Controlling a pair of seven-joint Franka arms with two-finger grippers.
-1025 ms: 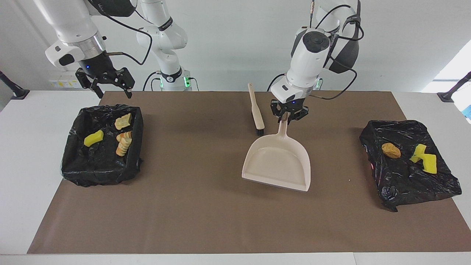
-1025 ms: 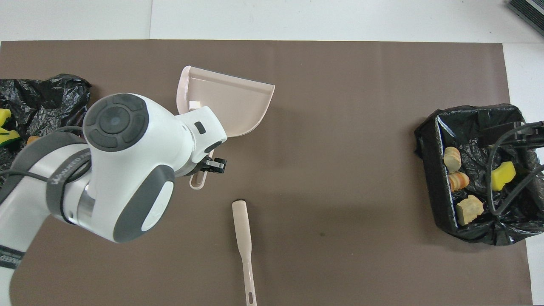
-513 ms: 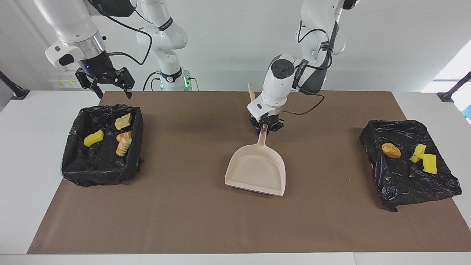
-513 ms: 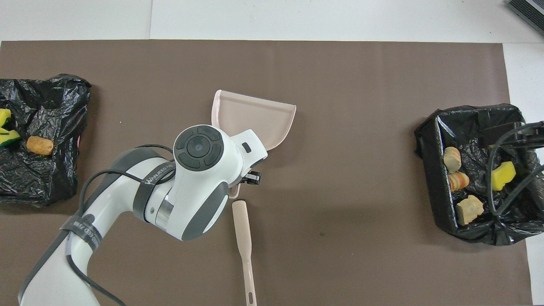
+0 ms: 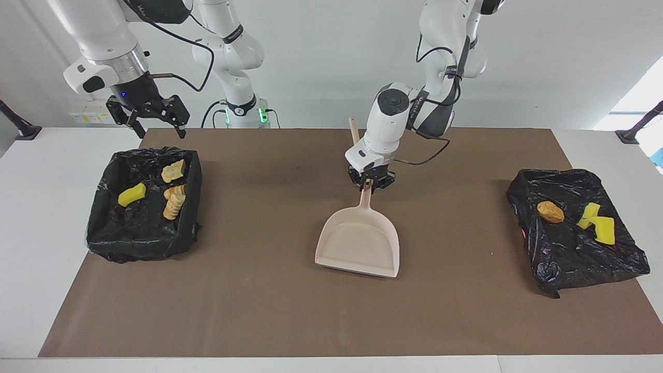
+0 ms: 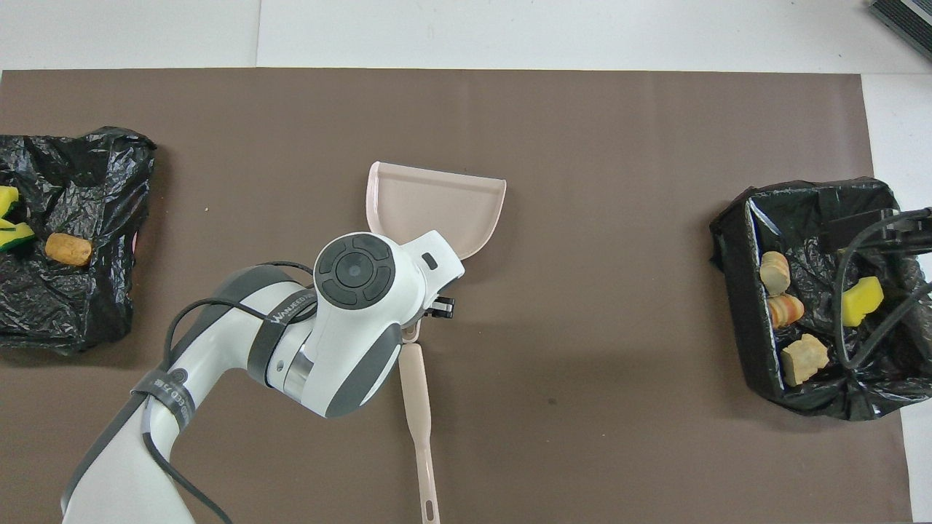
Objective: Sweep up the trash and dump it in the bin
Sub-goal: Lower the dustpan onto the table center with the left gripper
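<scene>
The slim beige plastic brush (image 6: pixel 420 415) lies on the brown table mat (image 5: pixel 259 311) closest to the robots, directly under the left arm's wrist, its bristle end by the left gripper (image 5: pixel 371 182). That gripper is clamped on the handle of the beige plastic dustpan (image 5: pixel 360 243), which stretches away from the fingers, farther from the robots, with its open lip pointing away from them near the middle of the mat. The pan looks bare inside.

Toward the left arm's end of the table, well apart from the left gripper, a crumpled black plastic bag (image 5: pixel 575 259) lies flat with trash on it: a brown bun-like lump (image 5: pixel 550 212) and bright yellow sponge pieces (image 5: pixel 598 224) just beside it.

The right gripper (image 5: pixel 151 122) hangs with its fingers spread wide and nothing between them, over the bin lined with black plastic (image 5: pixel 140 241) at the right arm's end, toward its side farther from the robots. Below the gripper, inside the bin, sit one yellow sponge piece (image 5: pixel 131 194) and pale tan foam chunks (image 5: pixel 174 192).
</scene>
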